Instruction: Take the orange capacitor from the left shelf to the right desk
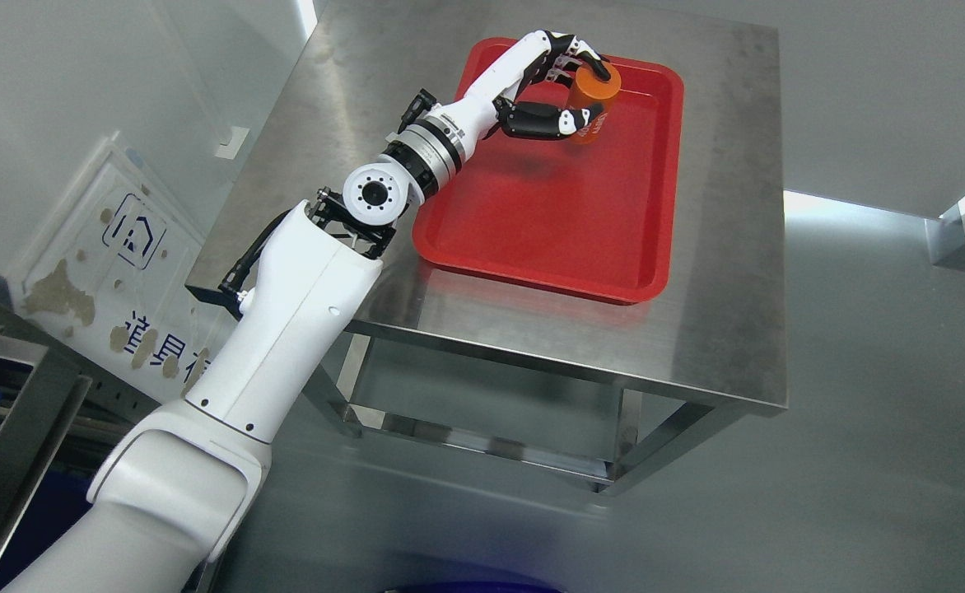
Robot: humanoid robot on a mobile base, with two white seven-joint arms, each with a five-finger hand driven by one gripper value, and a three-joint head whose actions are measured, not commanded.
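Note:
An orange cylindrical capacitor point(594, 105) stands upright at the far end of a red tray point(548, 222) on a steel desk point(713, 272). My left hand point(577, 91) reaches in from the lower left and is wrapped around the capacitor, fingers over its top and thumb against its side. The capacitor's base appears to rest on or just above the tray floor; I cannot tell which. My right arm does not show.
The steel desk has open legs and a lower frame point(482, 441). A metal shelf frame point(13, 428) with blue bins stands at the lower left. A white signboard point(112, 263) leans against the left wall. Grey floor lies to the right.

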